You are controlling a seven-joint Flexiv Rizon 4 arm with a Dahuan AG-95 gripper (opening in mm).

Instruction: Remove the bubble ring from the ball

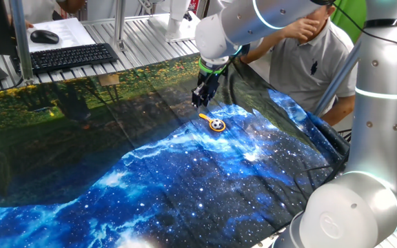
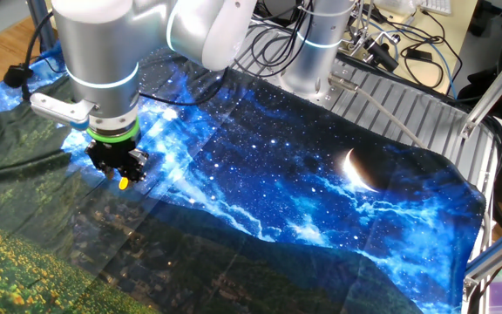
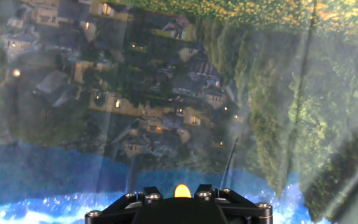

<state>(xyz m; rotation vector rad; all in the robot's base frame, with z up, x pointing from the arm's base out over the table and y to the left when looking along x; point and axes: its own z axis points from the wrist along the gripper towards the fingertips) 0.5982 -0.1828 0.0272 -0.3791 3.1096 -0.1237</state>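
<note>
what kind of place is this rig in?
Likely a robotics lab or office workbench: a keyboard and mouse on the desk behind, loose cables, and a person seated beside the arm.

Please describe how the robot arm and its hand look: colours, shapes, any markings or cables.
The arm is made of thick, rounded silver-grey segments with white joint covers and thin glowing cyan rings at the joints. A green ring sits at the wrist, above the small black hand with two short fingers. Dark cables run along the table behind the base.

Orange-yellow bubble ring (image 1: 214,123) lies flat on surface, encircling tiny white-and-black ball (image 1: 217,125); short handle points toward far edge. Both sit toward far edge.
</note>
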